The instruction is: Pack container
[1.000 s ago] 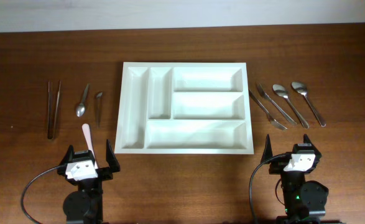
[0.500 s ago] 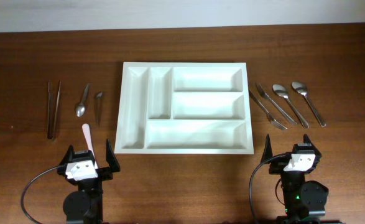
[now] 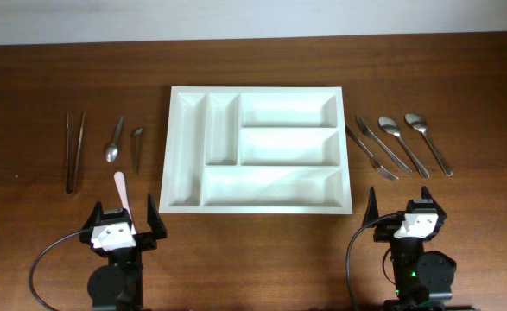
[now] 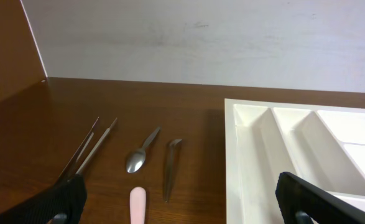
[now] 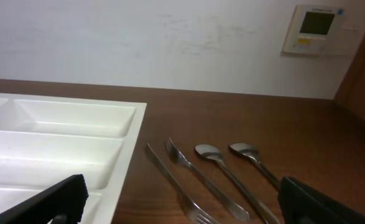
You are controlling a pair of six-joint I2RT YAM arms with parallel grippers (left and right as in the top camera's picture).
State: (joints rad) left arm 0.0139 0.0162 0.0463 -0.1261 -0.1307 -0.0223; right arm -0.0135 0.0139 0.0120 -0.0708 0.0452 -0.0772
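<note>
The white cutlery tray (image 3: 184, 155), the container, lies in the middle of the table with all five compartments empty; it also shows in the left wrist view (image 4: 244, 143) and the right wrist view (image 5: 123, 162). My left gripper (image 3: 123, 218) is open and empty at the front left, with a pink-handled utensil (image 3: 122, 188) between its fingers' line. My right gripper (image 3: 406, 207) is open and empty at the front right, below two forks (image 3: 370, 151) and two spoons (image 3: 408, 142).
Left of the tray lie long tongs (image 3: 74, 151), a small spoon (image 3: 115, 141) and a short metal piece (image 3: 137, 145). These show in the left wrist view too: tongs (image 4: 86, 149), spoon (image 4: 140, 152). A white wall (image 4: 201, 37) stands behind the table.
</note>
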